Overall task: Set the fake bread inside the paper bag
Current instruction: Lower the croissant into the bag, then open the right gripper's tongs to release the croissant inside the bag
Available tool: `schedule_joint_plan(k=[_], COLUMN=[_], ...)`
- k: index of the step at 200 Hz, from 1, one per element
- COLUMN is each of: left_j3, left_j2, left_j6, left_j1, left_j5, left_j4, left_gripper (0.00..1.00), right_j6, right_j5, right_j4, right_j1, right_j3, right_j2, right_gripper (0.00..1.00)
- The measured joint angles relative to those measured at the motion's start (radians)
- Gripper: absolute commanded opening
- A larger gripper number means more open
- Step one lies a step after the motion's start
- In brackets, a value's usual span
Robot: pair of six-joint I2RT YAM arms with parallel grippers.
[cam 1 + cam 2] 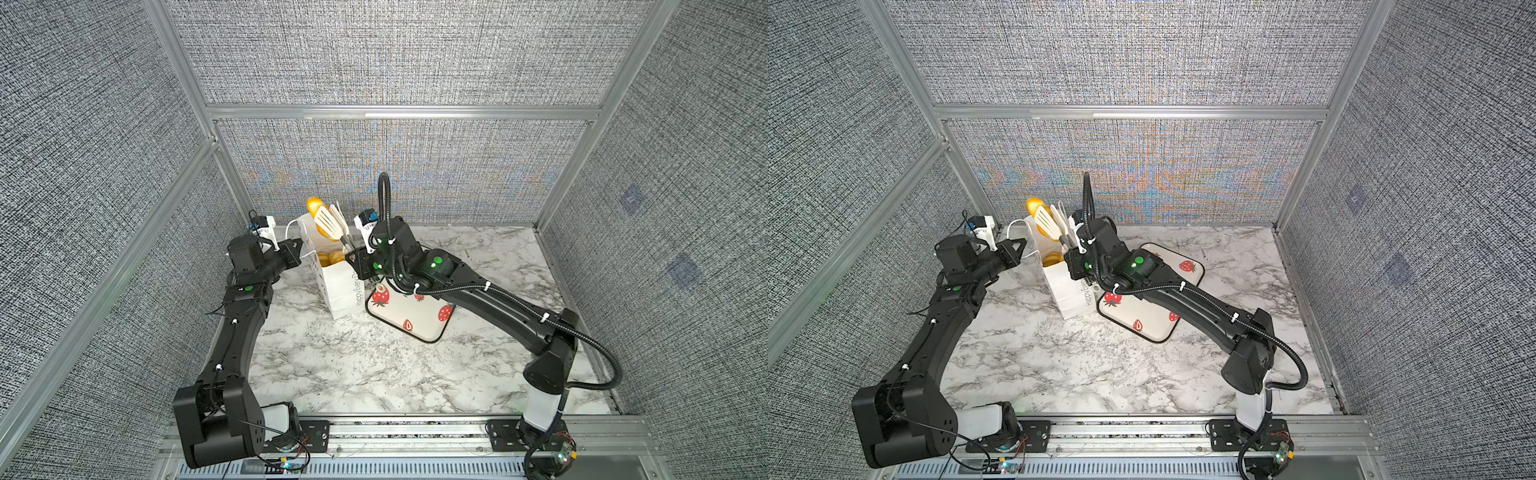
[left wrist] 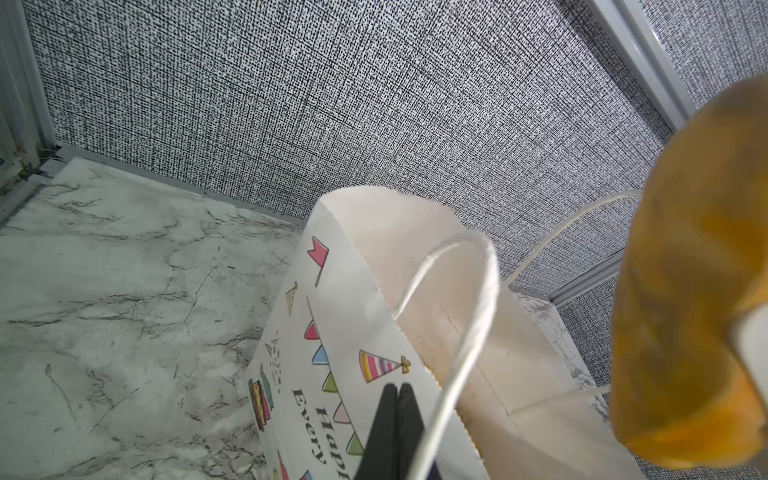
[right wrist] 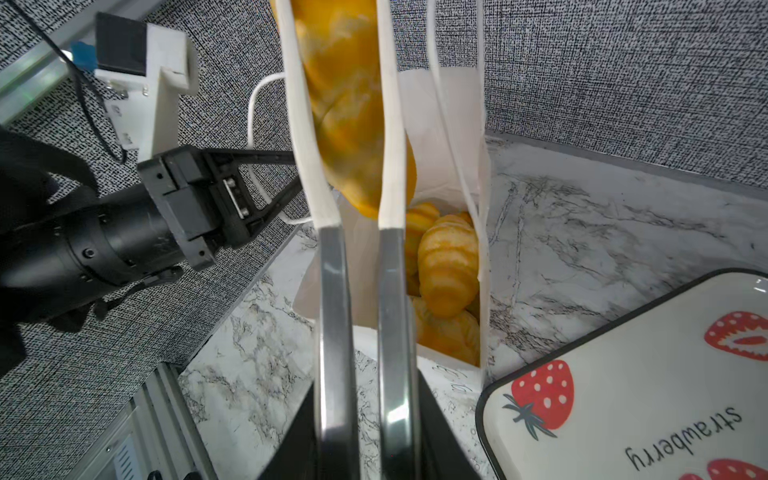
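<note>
— Above the bag (image 1: 338, 291), ten o'clock from the tray (image 1: 422, 322), my right gripper (image 3: 368, 432) squeezes tongs (image 3: 332, 291) around the loaf (image 3: 345, 104).
— Handling?
— Looks light, glossy, slippery: hold mid-length. My left gripper (image 2: 397, 399) is closed at the rim.

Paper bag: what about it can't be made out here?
Rolls in the paper bag: right wrist view shows only the top layer; walls hide the rest.
Long loaf: blurred, cut off by left wrist view's edge.
Left pincer: rim or cord? Tongs cover its tips in right wrist view.

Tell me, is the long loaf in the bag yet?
Not yet: tongs hold the loaf over the bag's open top; other rolls lie inside.
</note>
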Motion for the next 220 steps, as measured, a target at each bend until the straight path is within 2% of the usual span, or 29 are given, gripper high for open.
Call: schedule_joint_plan(k=[98, 166, 220], left_j3=[0.0, 0.0, 0.0], left_j2=[0.0, 0.0, 0.0], left_j6=[0.0, 0.0, 0.0], left_j1=[0.0, 0.0, 0.0], left_j5=[0.0, 0.0, 0.0], left_j4=[0.0, 0.0, 0.0], left_gripper=[0.0, 0.0, 0.0], right_j6=[0.029, 0.036, 0.036], right_j5=[-0.02, -0.021, -0.027], right_j4=[-0.031, -0.03, -0.029], right_j1=[-0.008, -0.011, -0.012], right_j3=[-0.034, -0.055, -0.056], right_j2=[0.009, 0.006, -0.001], right_gripper=[0.3, 0.4, 0.45])
